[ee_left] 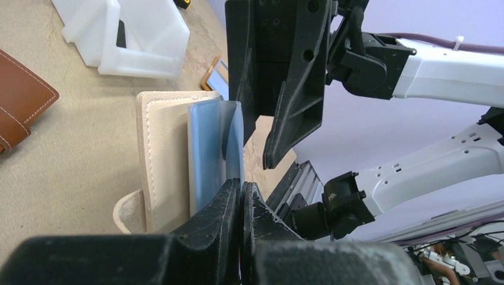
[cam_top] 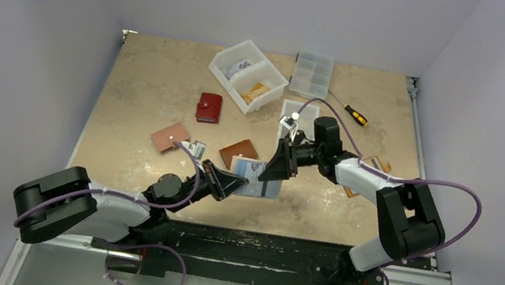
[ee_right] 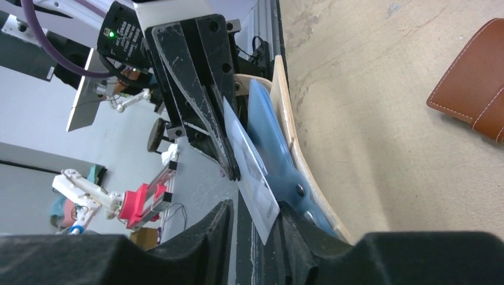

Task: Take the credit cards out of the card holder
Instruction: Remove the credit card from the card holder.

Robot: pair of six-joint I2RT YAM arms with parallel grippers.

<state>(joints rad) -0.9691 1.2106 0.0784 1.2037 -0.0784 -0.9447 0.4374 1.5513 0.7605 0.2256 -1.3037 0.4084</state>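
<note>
The card holder (cam_top: 253,175) lies open at the table's front middle, with a cream cover (ee_left: 163,160) and clear blue sleeves (ee_left: 205,148). My left gripper (ee_left: 242,185) is shut on the edge of the outermost blue sleeve and lifts it; it also shows in the top view (cam_top: 237,183). A pale grey credit card (ee_right: 252,178) sticks out of the sleeves (ee_right: 270,136). Its free end lies between the fingers of my right gripper (ee_right: 255,208), against one finger. The right gripper is open, with a gap on the other side, and shows in the top view (cam_top: 278,166).
A brown wallet (cam_top: 239,151), a tan wallet (cam_top: 170,137) and a red wallet (cam_top: 209,107) lie behind the holder. A white bin (cam_top: 248,75), a clear organiser (cam_top: 312,74) and a screwdriver (cam_top: 352,113) are at the back. Loose cards (cam_top: 376,164) lie under the right arm.
</note>
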